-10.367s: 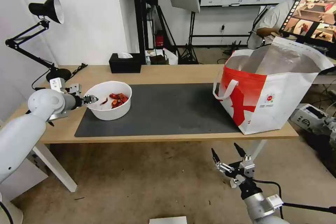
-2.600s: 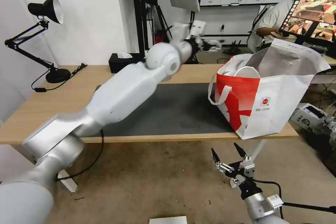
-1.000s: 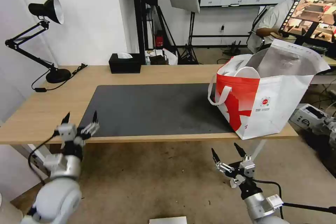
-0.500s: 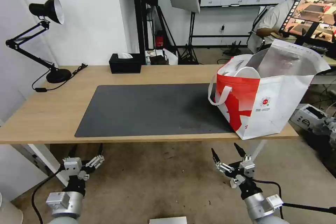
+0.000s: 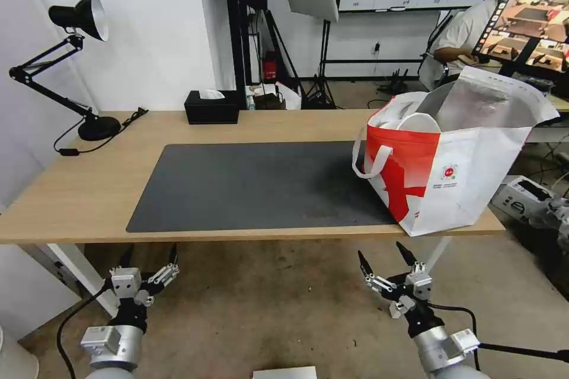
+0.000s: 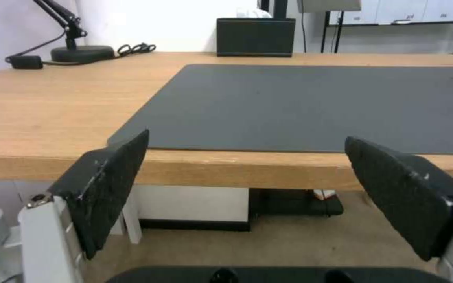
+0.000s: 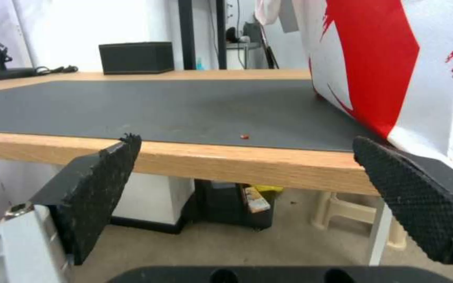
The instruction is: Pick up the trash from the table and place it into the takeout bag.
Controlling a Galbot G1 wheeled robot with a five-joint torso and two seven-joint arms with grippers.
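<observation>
White bowl [image 5: 418,122] now sits inside the takeout bag [image 5: 456,177] at the bench's [image 5: 77,189] right end; mat [image 5: 255,183] bare, where the bowl stood earlier. My left gripper [image 5: 149,260] has drawn back in front of the bench edge, open, empty. My right gripper [image 5: 385,259] parked low, open, unchanged.

The takeout bag [image 5: 456,172], a large white-and-red tote with silver foil lining and white strap handles, stands upright and open-mouthed at the right end of the table [image 5: 83,189], beyond the right gripper's spread jaws. The rim of a white round bowl [image 5: 418,123] shows inside its mouth. The light-wood tabletop carries a dark grey mat [image 5: 255,183]; its front edge lies ahead of both pairs of jaws.
</observation>
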